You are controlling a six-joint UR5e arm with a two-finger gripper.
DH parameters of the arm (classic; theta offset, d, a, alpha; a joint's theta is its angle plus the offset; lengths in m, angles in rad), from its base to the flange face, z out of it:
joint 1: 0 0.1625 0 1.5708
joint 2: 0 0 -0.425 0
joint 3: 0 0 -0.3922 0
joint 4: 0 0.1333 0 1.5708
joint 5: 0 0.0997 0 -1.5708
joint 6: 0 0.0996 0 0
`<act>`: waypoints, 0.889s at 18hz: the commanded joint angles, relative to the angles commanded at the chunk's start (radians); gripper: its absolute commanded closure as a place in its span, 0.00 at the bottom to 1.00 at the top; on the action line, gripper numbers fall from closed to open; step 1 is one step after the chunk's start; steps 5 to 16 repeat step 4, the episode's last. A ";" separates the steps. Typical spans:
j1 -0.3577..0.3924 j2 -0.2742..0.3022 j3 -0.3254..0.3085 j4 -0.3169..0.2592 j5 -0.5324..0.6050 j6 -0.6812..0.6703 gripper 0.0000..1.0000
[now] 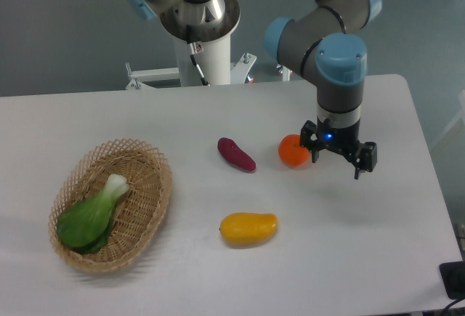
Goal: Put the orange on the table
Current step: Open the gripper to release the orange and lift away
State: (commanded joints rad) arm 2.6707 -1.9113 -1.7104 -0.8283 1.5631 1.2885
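Orange (293,150) lying free on the table (378,258), just to the picture-left of the gripper (339,158) and not between its fingers. Gripper hanging beside the fruit with jaws apart, gripping nothing. Purple sweet potato (236,154) resting near the orange on its far side from the gripper. Yellow mango-like fruit (248,228) sitting closer to the camera. Wicker basket (149,214) standing well apart at picture-left, holding a green leafy vegetable (91,216).

Grey arm (320,22), blue joint caps
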 joint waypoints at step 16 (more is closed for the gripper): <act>-0.003 0.000 -0.008 0.002 0.005 0.000 0.00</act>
